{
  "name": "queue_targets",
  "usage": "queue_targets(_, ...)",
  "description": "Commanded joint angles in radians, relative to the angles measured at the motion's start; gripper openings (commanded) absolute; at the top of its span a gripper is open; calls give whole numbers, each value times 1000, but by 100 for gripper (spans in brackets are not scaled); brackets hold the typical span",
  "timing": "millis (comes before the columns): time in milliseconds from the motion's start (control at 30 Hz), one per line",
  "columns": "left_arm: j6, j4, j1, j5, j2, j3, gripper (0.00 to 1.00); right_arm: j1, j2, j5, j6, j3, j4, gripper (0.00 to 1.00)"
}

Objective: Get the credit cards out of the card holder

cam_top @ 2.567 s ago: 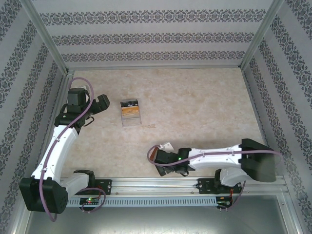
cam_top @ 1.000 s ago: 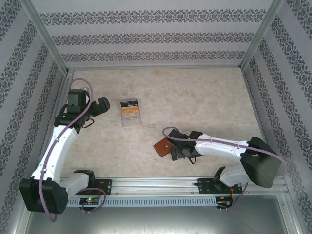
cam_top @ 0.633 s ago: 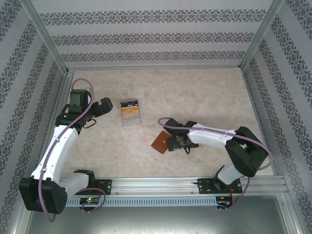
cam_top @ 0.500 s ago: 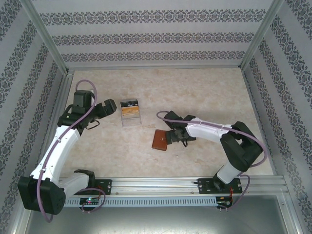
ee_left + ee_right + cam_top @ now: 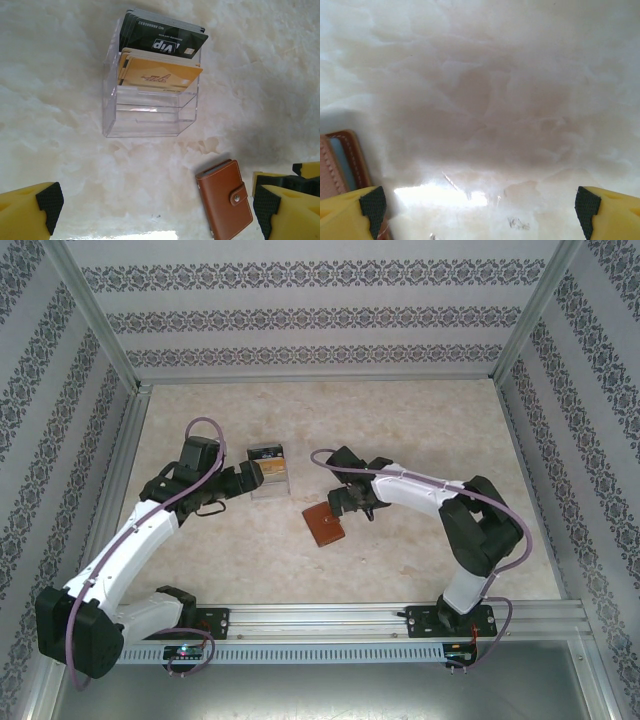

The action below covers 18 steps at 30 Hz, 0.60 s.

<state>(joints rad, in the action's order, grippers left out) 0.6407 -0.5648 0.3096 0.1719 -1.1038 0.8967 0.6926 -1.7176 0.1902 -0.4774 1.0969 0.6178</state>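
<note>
The card holder is a reddish-brown leather wallet lying shut on the marble table, its snap tab fastened. The credit cards are in the clear plastic box. My right gripper hovers open just beyond the holder's far right corner. In the right wrist view the holder's stitched edge sits at the far left, outside the right gripper, with bare table between the fingers. My left gripper is open at the left side of the clear box; from its wrist the left gripper has the holder near its right finger.
A clear plastic box holding orange and black cards stands left of centre, close to the left fingers. Patterned walls and metal posts enclose the table. The rail with both arm bases runs along the near edge.
The right arm swung from the near edge towards the middle, and the card holder slid a little up and left. The left gripper moved right, up to the clear box. Both grippers stayed open.
</note>
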Motion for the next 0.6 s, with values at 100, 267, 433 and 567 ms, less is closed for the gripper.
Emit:
queue_targets(100, 36, 4, 28, -47, 3, -21, 99, 105, 72, 23, -75, 63, 99, 76)
queue_targets(267, 9, -12, 29, -60, 8, -1, 99, 200, -23, 11, -87, 137, 137, 56)
queue_targets(433, 10, -18, 29, -69, 7, 2, 99, 234, -103, -21, -86, 186, 142, 44)
queue_targets(567, 14, -15, 28, -62, 5, -6, 100, 247, -140, -34, -74, 205, 138, 44)
